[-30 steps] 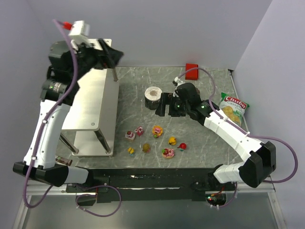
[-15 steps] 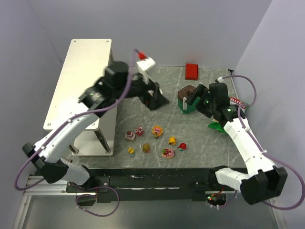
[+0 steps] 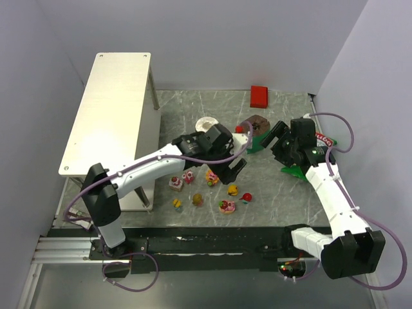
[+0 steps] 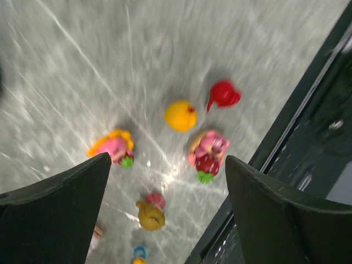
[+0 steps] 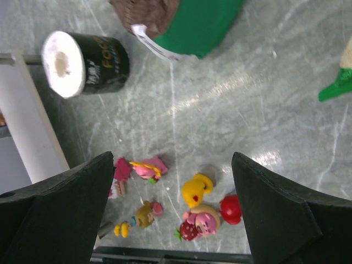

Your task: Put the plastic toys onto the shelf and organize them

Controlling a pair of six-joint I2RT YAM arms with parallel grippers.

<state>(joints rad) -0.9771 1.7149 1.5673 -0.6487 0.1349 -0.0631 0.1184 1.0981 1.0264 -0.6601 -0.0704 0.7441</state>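
Grey table (image 3: 187, 106), eight plastic toys (image 3: 226, 206), one shelf (image 3: 109, 109).

The left tool (image 4: 169, 159) hangs wide open above blurred plastic toys (image 4: 180, 115) scattered on the grey marbled table (image 4: 82, 66).

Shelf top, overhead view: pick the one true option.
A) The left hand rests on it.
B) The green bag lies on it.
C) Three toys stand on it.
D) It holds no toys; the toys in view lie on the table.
D: the shelf top shows only bare metal, while the toys sit scattered on the table.
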